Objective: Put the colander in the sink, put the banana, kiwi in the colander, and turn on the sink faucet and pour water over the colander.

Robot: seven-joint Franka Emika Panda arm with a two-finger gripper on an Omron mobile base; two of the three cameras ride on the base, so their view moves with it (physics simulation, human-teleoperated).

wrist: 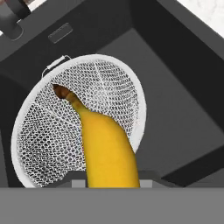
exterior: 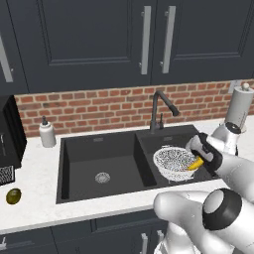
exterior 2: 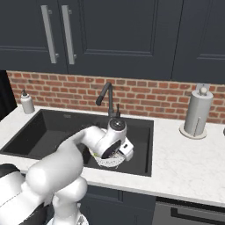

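The white mesh colander (exterior: 171, 161) sits in the smaller right basin of the black sink (exterior: 99, 144). My gripper (exterior: 201, 159) hangs just over the colander's right rim, shut on the yellow banana (exterior: 196, 163). In the hand view the banana (wrist: 107, 148) runs up from between my fingertips (wrist: 148, 177), and its dark tip points into the colander (wrist: 48, 131). The kiwi (exterior: 13, 196) lies on the counter left of the sink. The black faucet (exterior: 161, 106) stands behind the basins, with no water running. From the right, my hand covers most of the colander (exterior 2: 105, 162).
A white soap dispenser (exterior: 47, 134) stands at the back left of the sink. A paper towel holder (exterior: 239, 106) stands on the counter at the right. A black appliance (exterior: 7, 134) occupies the far left. Dark wall cabinets hang above the brick backsplash.
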